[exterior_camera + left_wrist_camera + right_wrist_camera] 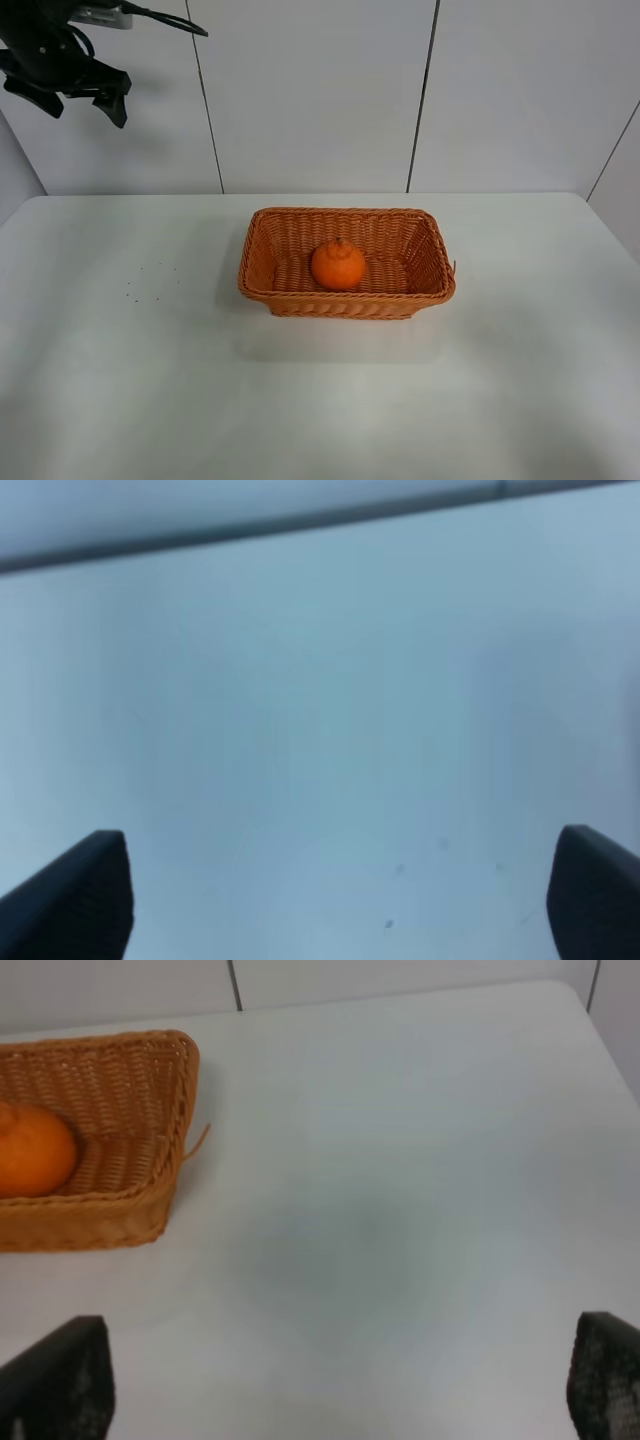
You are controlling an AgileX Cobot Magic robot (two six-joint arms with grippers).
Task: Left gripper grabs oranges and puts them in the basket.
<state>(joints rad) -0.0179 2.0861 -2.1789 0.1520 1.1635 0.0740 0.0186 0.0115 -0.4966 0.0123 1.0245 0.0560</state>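
The orange (338, 264) lies inside the wicker basket (262, 283) in the middle of the white table. It also shows in the right wrist view (33, 1151), inside the basket (150, 1110). My left gripper (72, 92) is raised high at the far left, well away from the basket, open and empty. In the left wrist view its fingertips (75, 895) stand wide apart over bare table. My right gripper (340, 1385) is out of the high view. Its fingertips (60, 1380) are spread wide and empty, to the right of the basket.
The white table (120, 380) meets a white panelled wall (310, 90) at the back. A few small dark specks (150, 280) lie on the table left of the basket.
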